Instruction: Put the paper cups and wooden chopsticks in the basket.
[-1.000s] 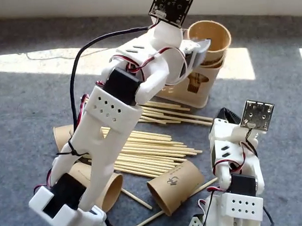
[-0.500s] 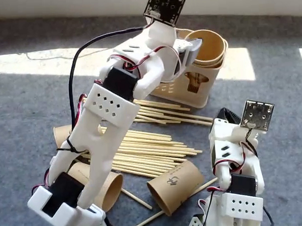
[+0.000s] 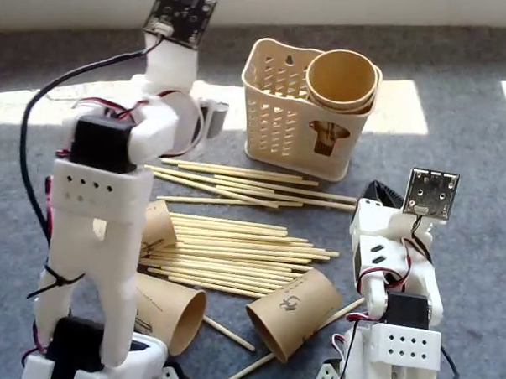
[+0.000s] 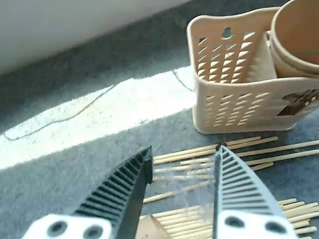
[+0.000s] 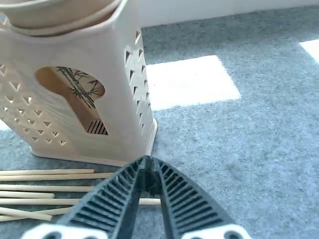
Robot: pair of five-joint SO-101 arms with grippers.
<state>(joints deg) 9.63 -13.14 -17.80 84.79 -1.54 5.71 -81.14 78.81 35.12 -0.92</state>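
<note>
The cream basket (image 3: 280, 121) stands on the grey carpet at the back, with stacked paper cups (image 3: 342, 78) upright in its right end. My left gripper (image 3: 214, 116) hangs open and holds nothing, to the left of the basket and above the far ends of the wooden chopsticks (image 3: 238, 240). The left wrist view shows my left gripper (image 4: 184, 152), the basket (image 4: 234, 94) and the cup (image 4: 299, 35) inside it. Three more cups lie on their sides: (image 3: 292, 312), (image 3: 170, 311), (image 3: 158, 227). My right gripper (image 5: 148, 167) is shut and holds nothing, low near the basket (image 5: 84, 99).
Chopsticks (image 5: 50, 194) lie fanned across the carpet from the basket's foot to the front cups, and one sticks out under the front cup. The right arm's body (image 3: 399, 267) stands at the front right. A pale wall runs along the back.
The left arm drew back from the paper cups in the basket and swung left. Its gripper stayed open. The right arm kept still.
</note>
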